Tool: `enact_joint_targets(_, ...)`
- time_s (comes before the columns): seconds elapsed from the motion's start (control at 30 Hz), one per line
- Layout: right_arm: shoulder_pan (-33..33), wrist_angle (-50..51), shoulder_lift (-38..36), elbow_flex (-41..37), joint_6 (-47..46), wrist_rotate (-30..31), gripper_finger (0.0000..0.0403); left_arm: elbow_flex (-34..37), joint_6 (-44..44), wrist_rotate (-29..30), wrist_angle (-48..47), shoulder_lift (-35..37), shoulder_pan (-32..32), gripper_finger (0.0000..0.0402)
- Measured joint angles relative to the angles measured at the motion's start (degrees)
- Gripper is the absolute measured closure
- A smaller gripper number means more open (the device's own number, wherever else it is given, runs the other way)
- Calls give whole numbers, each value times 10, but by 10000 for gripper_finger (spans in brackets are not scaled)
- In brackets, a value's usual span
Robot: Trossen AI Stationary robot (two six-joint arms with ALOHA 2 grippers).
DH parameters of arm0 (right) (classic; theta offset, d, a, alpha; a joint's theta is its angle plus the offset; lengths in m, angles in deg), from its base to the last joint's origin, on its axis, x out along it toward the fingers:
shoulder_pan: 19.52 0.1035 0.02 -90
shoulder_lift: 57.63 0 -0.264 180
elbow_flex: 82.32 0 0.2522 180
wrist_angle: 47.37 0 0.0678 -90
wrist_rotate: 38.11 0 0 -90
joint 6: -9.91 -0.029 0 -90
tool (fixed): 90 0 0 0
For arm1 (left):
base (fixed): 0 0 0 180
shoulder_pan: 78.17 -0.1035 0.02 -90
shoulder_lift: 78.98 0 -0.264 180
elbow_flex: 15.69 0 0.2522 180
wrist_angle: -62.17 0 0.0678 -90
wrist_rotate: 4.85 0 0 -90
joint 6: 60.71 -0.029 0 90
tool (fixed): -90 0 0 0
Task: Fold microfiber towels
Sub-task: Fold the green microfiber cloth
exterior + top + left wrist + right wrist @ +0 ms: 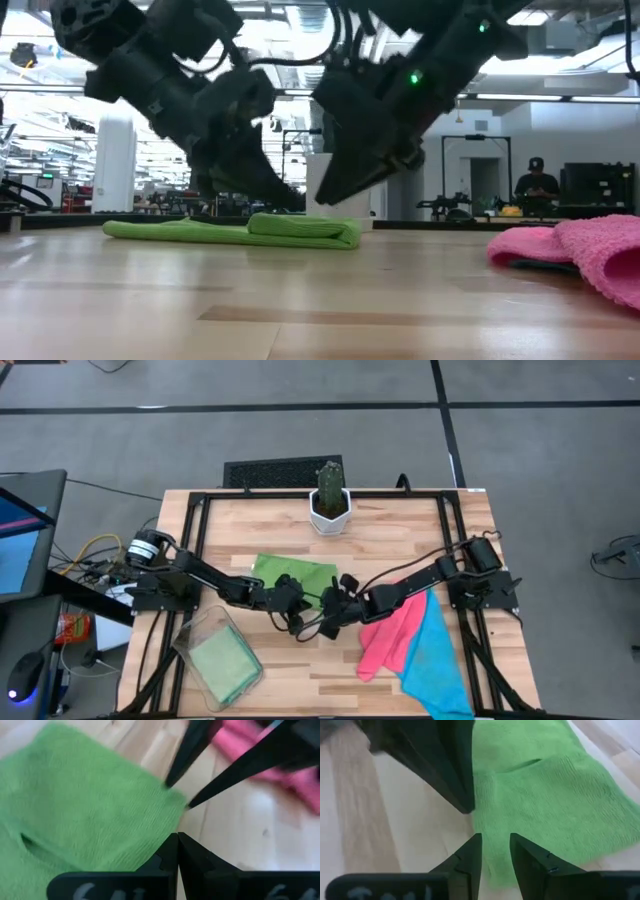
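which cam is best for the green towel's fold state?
The high view: the green towel lies flat mid-table, its outline partly hidden by both grippers. The low view shows only its edge-on layers. Both wrist views show close patches of fuzzy cloth, with a slit-like crease, not the full shape.

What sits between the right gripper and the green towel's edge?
Nothing visible. The right gripper, fingers apart, hangs right at the green towel edge; the shut left gripper is beside it, not between.

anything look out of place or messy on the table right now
Yes: the pink towel and blue towel lie in a crumpled, overlapping heap at the table's right front, the blue one reaching its front edge. The green towel lies flat.
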Motion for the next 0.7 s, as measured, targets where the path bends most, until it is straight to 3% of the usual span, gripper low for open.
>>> enact_joint_targets(0.43, 10, 13, 1, -53, -64, 13, 277, 1, 10, 40, -48, -15, -19, 402)
enact_joint_targets(0.7, 11, -74, -4, -49, -21, 11, 277, 1, 12, 26, -46, -15, -19, 401)
